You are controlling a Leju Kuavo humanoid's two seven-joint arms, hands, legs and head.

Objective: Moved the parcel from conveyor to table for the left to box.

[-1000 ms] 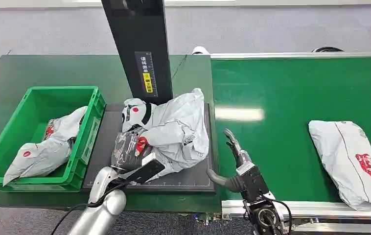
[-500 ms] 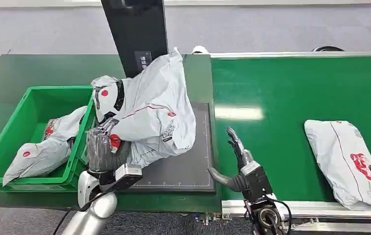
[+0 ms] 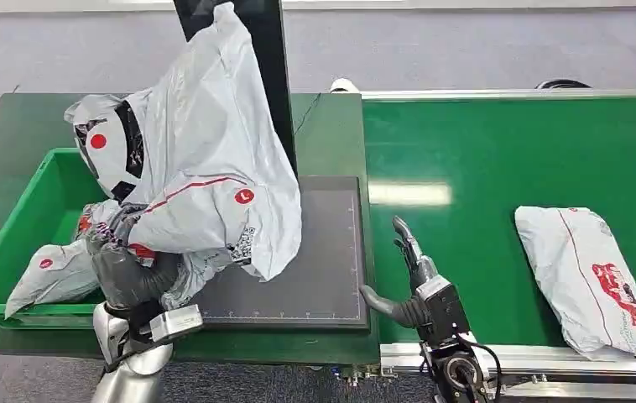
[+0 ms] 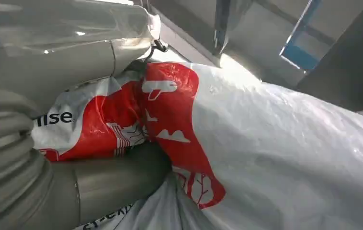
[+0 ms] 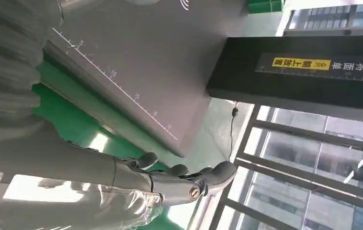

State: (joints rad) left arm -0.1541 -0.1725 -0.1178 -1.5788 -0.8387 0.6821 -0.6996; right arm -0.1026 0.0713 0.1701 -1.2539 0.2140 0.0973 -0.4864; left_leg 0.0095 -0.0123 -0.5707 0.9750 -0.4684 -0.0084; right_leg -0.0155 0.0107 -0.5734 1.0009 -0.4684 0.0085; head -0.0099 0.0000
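Note:
My left hand grips a large grey-white parcel by its lower corner and holds it up, tilted, over the right rim of the green box and the left part of the dark grey mat. In the left wrist view the thumb presses into the parcel's red-printed plastic. A second parcel lies on the green conveyor at the right. My right hand hovers with fingers apart at the conveyor's left edge, holding nothing; in the right wrist view its fingers are spread beside the mat.
Another grey parcel lies inside the green box. A black upright pillar with a yellow label stands behind the mat, partly hidden by the lifted parcel. The dark green table stretches behind the box.
My left hand has lifted the parcel off the mat and carried it up and leftward toward the green box. The conveyor parcel has drifted slightly left. My right hand has barely moved.

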